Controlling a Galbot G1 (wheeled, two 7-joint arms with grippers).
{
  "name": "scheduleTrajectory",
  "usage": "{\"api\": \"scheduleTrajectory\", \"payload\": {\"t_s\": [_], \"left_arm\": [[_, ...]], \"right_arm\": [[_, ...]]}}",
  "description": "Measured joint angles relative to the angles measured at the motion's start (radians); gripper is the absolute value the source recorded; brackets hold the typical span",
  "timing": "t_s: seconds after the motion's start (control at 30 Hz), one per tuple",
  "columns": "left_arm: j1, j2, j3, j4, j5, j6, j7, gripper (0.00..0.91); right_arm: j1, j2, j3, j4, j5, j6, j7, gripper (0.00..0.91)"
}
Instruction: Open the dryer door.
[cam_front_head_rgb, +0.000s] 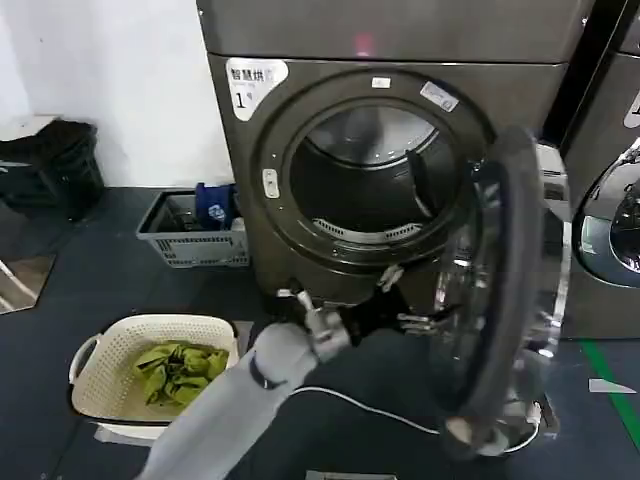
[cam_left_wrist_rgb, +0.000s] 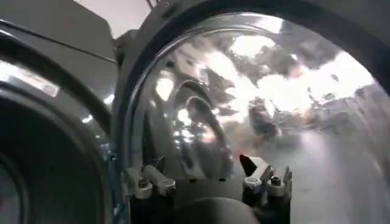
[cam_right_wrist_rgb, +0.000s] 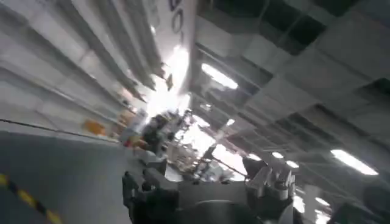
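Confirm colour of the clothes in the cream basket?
Green; the clothes show best in the head view.

The dark floor (cam_front_head_rgb: 90, 275) carries the bronze-grey dryer (cam_front_head_rgb: 300, 150). Left of the machine stands a grey crate (cam_front_head_rgb: 190, 243). Nearer sits a cream basket (cam_front_head_rgb: 110, 360) holding green cloth (cam_front_head_rgb: 180, 370), and a white cable (cam_front_head_rgb: 370, 408) trails across the floor.

From my head camera, the dryer (cam_front_head_rgb: 400, 40) stands directly ahead against the back wall, with a second machine (cam_front_head_rgb: 610, 200) just beside it on the right. The dryer door (cam_front_head_rgb: 500, 300) is swung out to the right of the drum opening (cam_front_head_rgb: 370, 180), standing nearly edge-on to me. My left gripper (cam_front_head_rgb: 415, 322) sits below the opening, just beside the door's inner face (cam_left_wrist_rgb: 256, 103). On the floor to the left, a crate (cam_front_head_rgb: 192, 235) rests beside the dryer, and a basket (cam_front_head_rgb: 110, 345) holding cloths (cam_front_head_rgb: 180, 370) lies nearer to me.
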Motion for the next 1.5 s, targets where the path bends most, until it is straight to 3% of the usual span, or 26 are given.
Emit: {"api": "scheduleTrajectory", "payload": {"t_s": [0.43, 0.77, 1.0, 1.23, 1.5], "left_arm": [[-0.177, -0.180, 0.130, 0.209, 0.039, 0.003, -0.017, 0.907], [-0.231, -0.305, 0.180, 0.333, 0.081, 0.007, -0.029, 0.907], [-0.241, -0.304, 0.178, 0.390, 0.086, 0.002, -0.028, 0.907], [-0.206, -0.304, 0.161, 0.347, 0.081, 0.035, -0.021, 0.907], [-0.089, -0.251, 0.122, 0.139, 0.079, 0.064, -0.021, 0.907]], "right_arm": [[-0.039, -0.004, 0.113, -0.090, -0.004, 0.040, 0.020, 0.907], [-0.045, -0.022, 0.165, -0.135, -0.022, 0.031, 0.034, 0.907], [-0.052, -0.033, 0.176, -0.161, -0.027, 0.036, 0.032, 0.907], [-0.040, -0.034, 0.163, -0.163, -0.034, 0.053, 0.014, 0.907], [-0.029, -0.047, 0.132, -0.154, -0.014, 0.023, -0.011, 0.907]]}}
